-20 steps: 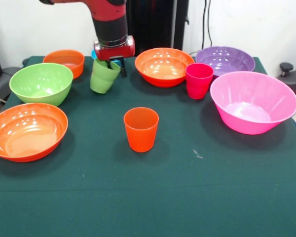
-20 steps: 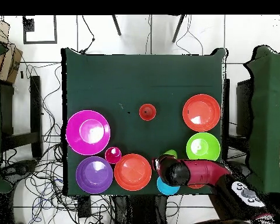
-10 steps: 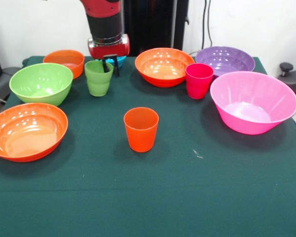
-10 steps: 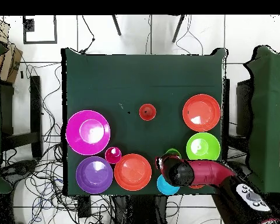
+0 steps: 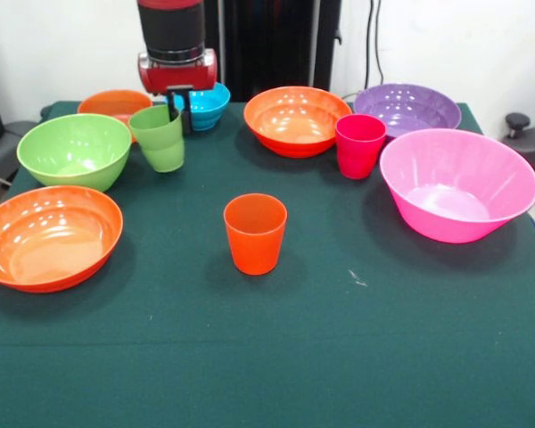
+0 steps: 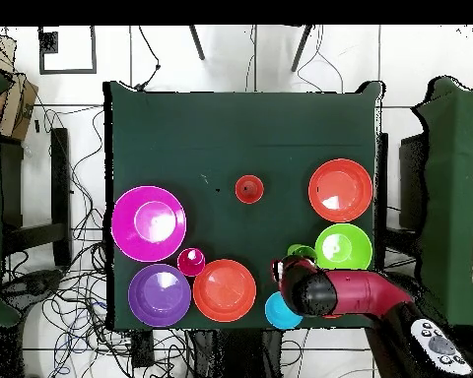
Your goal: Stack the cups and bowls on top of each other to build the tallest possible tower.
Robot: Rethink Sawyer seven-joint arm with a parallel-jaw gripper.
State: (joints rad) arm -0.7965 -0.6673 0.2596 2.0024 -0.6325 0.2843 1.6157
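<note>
Seen from the front, the middle cup (image 5: 255, 234) stands at the centre of the tabletop (image 5: 339, 357). Around it:

- **9 o'clock:** the near wide bowl (image 5: 51, 236).
- **10 o'clock:** the medium bowl (image 5: 74, 150), with the corner small bowl (image 5: 116, 105) behind it.
- **11 o'clock:** the tilted cup (image 5: 159, 138), gripped by the end effector (image 5: 176, 111) and perhaps clear of the tabletop. The other small bowl (image 5: 203, 105) is behind it.
- **12 to 1 o'clock:** the far wide bowl (image 5: 296, 120).
- **2 o'clock:** the third cup (image 5: 359, 145), just beside the far wide bowl, with the back bowl (image 5: 407, 109) behind it.
- **3 o'clock:** the large deep bowl (image 5: 457, 183).
</note>
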